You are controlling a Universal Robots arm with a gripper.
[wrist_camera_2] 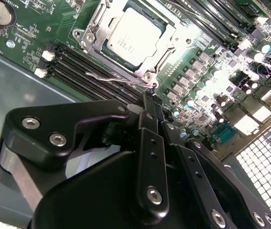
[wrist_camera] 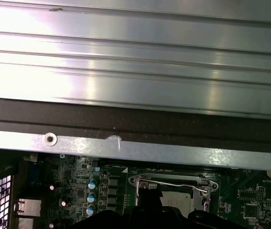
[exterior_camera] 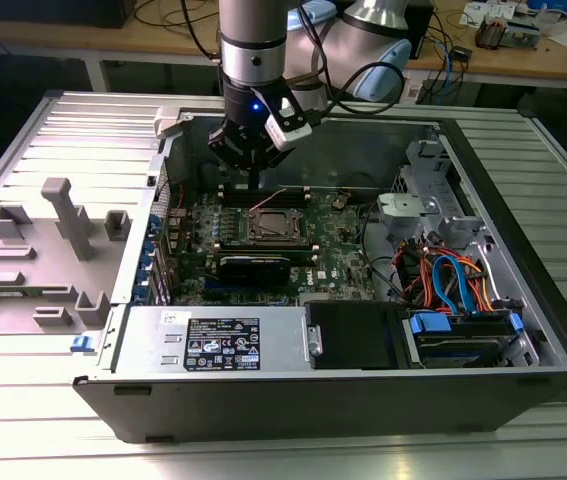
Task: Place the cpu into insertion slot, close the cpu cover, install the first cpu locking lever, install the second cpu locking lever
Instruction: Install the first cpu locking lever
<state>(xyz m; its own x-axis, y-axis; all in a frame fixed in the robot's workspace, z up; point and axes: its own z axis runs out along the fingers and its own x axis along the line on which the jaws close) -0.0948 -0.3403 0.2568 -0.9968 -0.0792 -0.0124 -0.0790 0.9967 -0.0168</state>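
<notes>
Although the gripper (wrist_camera_2: 150, 102) hangs low inside the open computer case (exterior_camera: 523, 270), its fingers look pressed together with nothing between them, the tips just short of the insertion slot (wrist_camera_2: 128, 40) on the side where the long black memory slots (wrist_camera_2: 85, 71) run. Seated in that slot, the cpu (wrist_camera_2: 134, 37) shows its dull silver top through the square cut-out of the cpu cover (wrist_camera_2: 166, 40), which appears to lie flat over it. Between the slot's rim and the fingertips a thin wire locking lever (wrist_camera_2: 118, 78) stands raised from the slot's corner, slanting up and out over the memory slots; it seems unlatched, though I cannot tell for certain. In the first wrist view a second lever (wrist_camera: 173, 183) runs along one side of the slot. From the slot, the lever is the nearest thing toward the gripper, so any push on it would run across its length toward the socket. Room is tight: memory slots flank the slot on that side, a row of capacitors (wrist_camera_2: 207, 78) stands beside another edge, and the case wall (wrist_camera: 135, 148) rises just beyond.
</notes>
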